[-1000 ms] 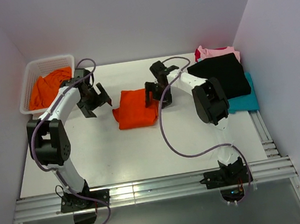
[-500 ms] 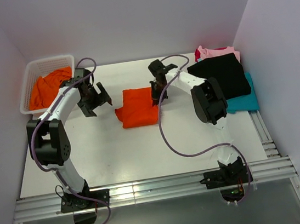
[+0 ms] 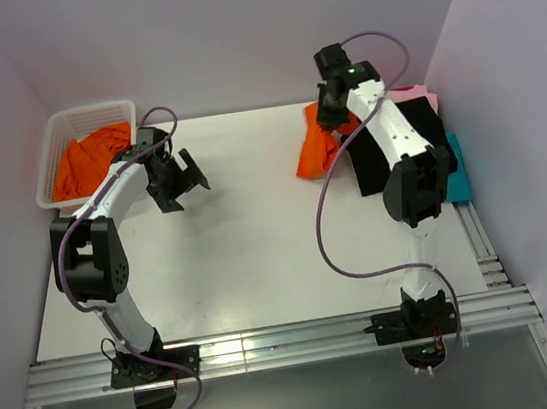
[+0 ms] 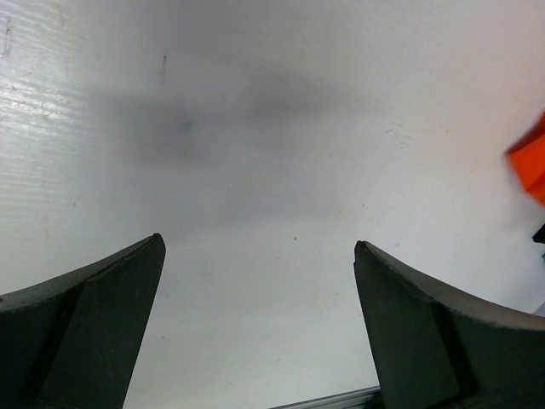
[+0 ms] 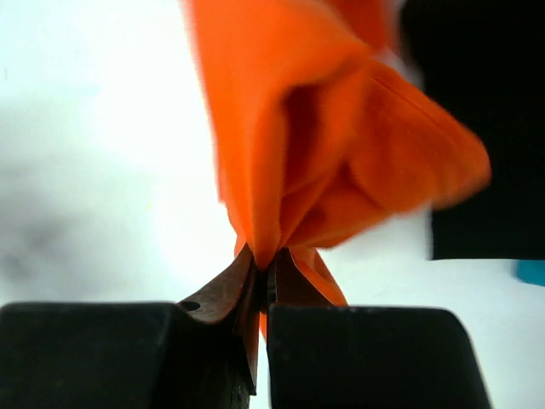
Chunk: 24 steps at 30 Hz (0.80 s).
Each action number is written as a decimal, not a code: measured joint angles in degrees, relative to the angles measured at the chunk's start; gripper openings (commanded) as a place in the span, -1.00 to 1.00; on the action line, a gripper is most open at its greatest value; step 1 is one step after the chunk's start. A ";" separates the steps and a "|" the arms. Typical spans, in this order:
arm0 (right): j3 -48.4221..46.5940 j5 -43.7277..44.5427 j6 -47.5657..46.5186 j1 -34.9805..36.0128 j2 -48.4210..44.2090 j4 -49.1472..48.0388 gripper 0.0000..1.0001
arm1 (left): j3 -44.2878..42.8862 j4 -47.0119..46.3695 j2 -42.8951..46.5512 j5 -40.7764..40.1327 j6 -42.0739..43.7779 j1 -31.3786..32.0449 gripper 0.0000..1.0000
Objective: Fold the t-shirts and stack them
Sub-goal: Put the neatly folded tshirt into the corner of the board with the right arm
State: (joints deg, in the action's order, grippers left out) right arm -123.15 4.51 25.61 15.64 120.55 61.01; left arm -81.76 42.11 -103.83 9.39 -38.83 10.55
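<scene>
My right gripper (image 3: pixel 325 115) is raised over the table's far right and shut on an orange t-shirt (image 3: pixel 315 152), which hangs bunched from its tips. In the right wrist view the orange t-shirt (image 5: pixel 324 145) droops from the shut right gripper (image 5: pixel 266 266). Just right of it lie a black t-shirt (image 3: pixel 396 126), a pink t-shirt (image 3: pixel 410 94) and a teal t-shirt (image 3: pixel 457 178), stacked. My left gripper (image 3: pixel 186 187) hovers open at the left, nothing between its fingers (image 4: pixel 102 315). More orange t-shirts (image 3: pixel 91 158) fill the basket.
A white mesh basket (image 3: pixel 55 140) stands at the far left corner. The bare white table (image 3: pixel 250 258) lies between the arms. In the left wrist view an orange cloth corner (image 4: pixel 530 162) shows at the right edge. Metal rails (image 3: pixel 272 346) run along the near edge.
My right gripper shut on the orange t-shirt at mid-table, lifted it and carried it back and right toward the black t-shirt. The left arm has barely moved.
</scene>
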 measured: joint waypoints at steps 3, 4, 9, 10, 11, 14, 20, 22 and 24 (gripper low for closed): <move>-2.25 1.40 -0.04 -3.19 -0.35 1.01 -1.00 | 0.07 -0.94 0.00 0.70 -0.04 0.00 0.99; -2.58 1.53 -0.04 -4.63 -0.35 1.14 -1.00 | 0.22 -1.29 0.00 0.96 -0.07 0.00 0.99; -2.67 0.17 -0.07 -10.88 -0.35 2.40 -1.00 | 1.55 -2.05 -0.02 1.81 -0.59 0.04 0.99; -2.82 -0.50 -0.07 -12.46 -0.35 2.54 -1.00 | 1.70 -2.05 -0.04 1.97 -0.79 0.07 0.99; -2.97 -1.22 -0.11 -13.77 -0.35 2.56 -1.00 | 1.73 -2.01 -0.07 2.10 -0.83 0.11 0.99; -4.20 -3.41 -0.22 -17.51 -0.24 2.67 -1.00 | 1.73 -2.05 -0.28 2.38 -0.83 0.35 0.99; -7.48 -4.92 -0.81 -21.94 -0.28 2.16 -1.00 | 0.63 -1.46 -2.62 2.36 -0.72 1.27 0.99; -7.26 -5.51 -0.85 -22.91 -0.28 2.16 -1.00 | 0.39 -1.09 -3.06 2.36 -0.59 1.36 0.99; -6.36 -6.14 -0.90 -23.87 -0.28 2.16 -1.00 | 0.37 -0.68 -3.13 2.36 -0.57 1.40 0.99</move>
State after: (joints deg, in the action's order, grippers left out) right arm -129.51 -1.63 24.71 -8.23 120.27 63.18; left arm -81.38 41.43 -106.96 11.75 -39.40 11.94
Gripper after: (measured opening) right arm 0.030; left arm 0.995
